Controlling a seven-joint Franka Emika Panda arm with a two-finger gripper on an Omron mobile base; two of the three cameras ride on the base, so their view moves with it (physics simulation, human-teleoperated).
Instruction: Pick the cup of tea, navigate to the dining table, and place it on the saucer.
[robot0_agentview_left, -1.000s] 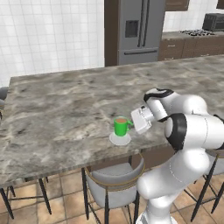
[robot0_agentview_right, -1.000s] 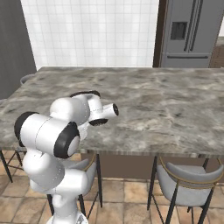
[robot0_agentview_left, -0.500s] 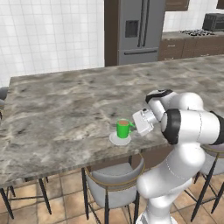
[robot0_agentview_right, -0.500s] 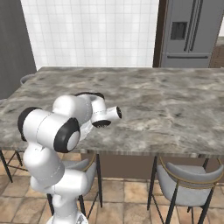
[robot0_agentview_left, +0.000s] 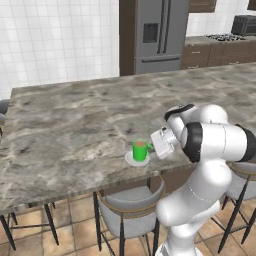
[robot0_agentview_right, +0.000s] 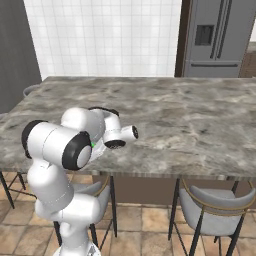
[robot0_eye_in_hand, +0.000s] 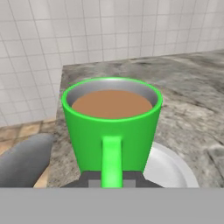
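Since a second ago the gripper (robot0_agentview_left: 156, 143) has stayed at the cup of tea (robot0_agentview_left: 140, 150), so there's no gap between them. The fingers grip the mug's handle. The green mug sits upright on the saucer (robot0_agentview_left: 131, 160), handle toward the hand, right by the near edge of the dining table (robot0_agentview_left: 75, 125). Tea's still full. A grey chair (robot0_agentview_left: 125, 202) is tucked below that edge.
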